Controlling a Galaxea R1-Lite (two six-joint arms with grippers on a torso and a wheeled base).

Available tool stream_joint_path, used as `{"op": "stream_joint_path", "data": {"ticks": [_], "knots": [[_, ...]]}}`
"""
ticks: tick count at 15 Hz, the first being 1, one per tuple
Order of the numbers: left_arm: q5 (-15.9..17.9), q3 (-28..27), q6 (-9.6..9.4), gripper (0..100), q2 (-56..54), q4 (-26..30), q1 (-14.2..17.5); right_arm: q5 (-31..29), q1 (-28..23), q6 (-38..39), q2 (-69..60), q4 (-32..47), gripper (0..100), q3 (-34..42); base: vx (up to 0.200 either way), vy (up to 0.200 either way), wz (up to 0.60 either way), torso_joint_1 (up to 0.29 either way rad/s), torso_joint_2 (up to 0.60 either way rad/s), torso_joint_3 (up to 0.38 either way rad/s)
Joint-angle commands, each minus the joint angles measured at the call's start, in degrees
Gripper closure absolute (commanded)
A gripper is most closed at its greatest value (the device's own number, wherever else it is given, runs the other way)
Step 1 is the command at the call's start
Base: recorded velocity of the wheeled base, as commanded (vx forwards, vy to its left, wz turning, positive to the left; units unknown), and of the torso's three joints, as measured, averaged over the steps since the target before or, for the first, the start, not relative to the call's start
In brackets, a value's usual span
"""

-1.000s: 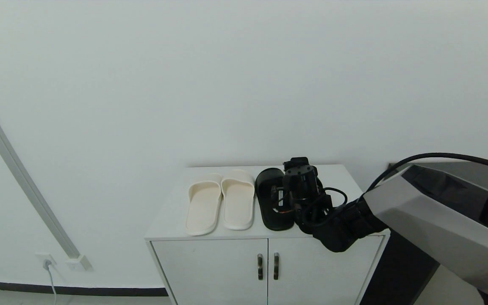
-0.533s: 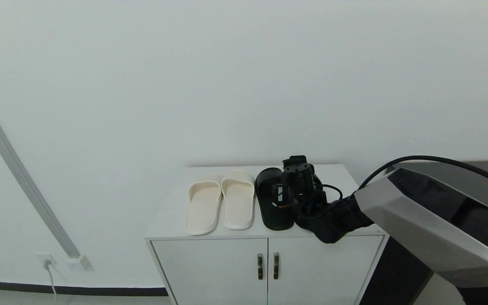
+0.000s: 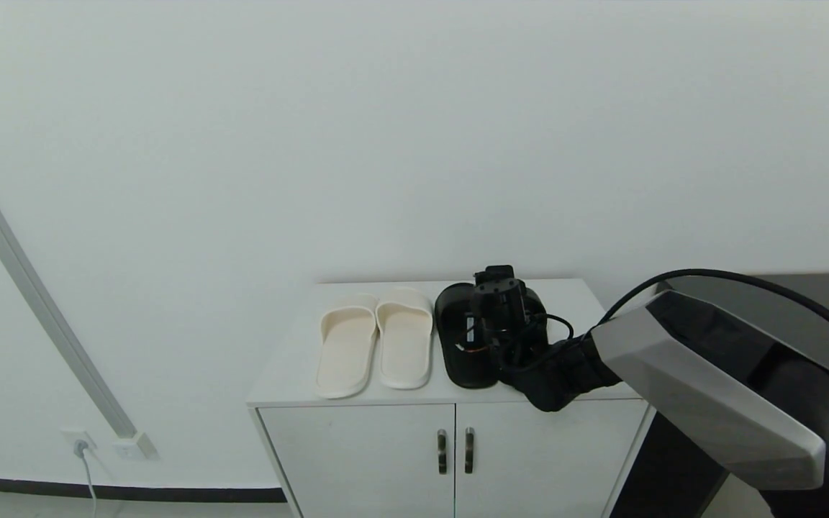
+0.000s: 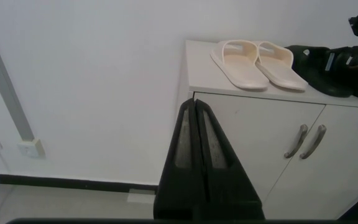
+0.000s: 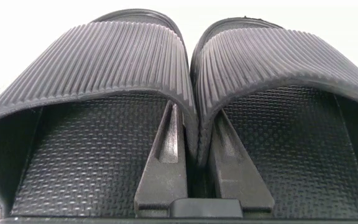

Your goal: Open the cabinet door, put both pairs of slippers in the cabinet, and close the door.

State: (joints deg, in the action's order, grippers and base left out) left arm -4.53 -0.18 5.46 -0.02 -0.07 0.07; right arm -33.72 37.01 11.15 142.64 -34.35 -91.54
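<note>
Far left, a grey conduit (image 3: 26,288) slants down the wall to a socket (image 3: 76,439) with a cable plugged in. The left hand (image 4: 195,106) hangs low, left of the cabinet (image 3: 285,374) and well apart from it, its two fingers pressed flat together on nothing. The cabinet's two doors (image 3: 357,460) are both closed, their handles (image 3: 442,452) side by side at the middle seam. On the cabinet top the cream slippers (image 3: 346,352) lie as a pair, toes to the wall. Just beside them to the right lie the black slippers (image 3: 458,360), also paired. The right hand (image 5: 196,124) is down in them, one finger (image 5: 166,155) under each ribbed strap, and it appears clamped on the two adjoining inner edges. The right arm hides most of the farther black slipper in the head view.
</note>
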Motion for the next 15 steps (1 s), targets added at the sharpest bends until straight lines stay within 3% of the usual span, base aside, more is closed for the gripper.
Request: {"op": "stream_joint_path", "data": {"ticks": [1,5,8,11,15], "knots": [[-0.04,0.01,0.08,100,0.02,-0.01,0.01,-0.21,0.17,0.01,-2.02,-0.19,100,1.28,0.000,0.000,0.00,0.000,0.00,0.000],[0.05,0.01,-0.01,100,0.02,-0.01,0.01,0.23,1.66,-0.17,-14.32,-0.36,100,14.37,0.000,0.000,0.00,0.000,0.00,0.000],[0.05,0.01,-0.01,100,0.02,-0.01,0.01,4.89,3.59,-1.05,-24.17,-3.53,100,26.94,0.000,0.000,0.00,0.000,0.00,0.000],[-0.04,0.01,-0.01,100,0.02,-0.01,0.01,15.44,5.44,-5.18,-34.10,-13.90,100,43.64,0.000,0.000,0.00,0.000,0.00,0.000],[0.05,0.09,-0.10,100,0.02,-0.01,0.01,28.27,6.06,-5.88,-41.22,-18.64,100,55.68,0.000,0.000,0.00,0.000,0.00,0.000]]}}
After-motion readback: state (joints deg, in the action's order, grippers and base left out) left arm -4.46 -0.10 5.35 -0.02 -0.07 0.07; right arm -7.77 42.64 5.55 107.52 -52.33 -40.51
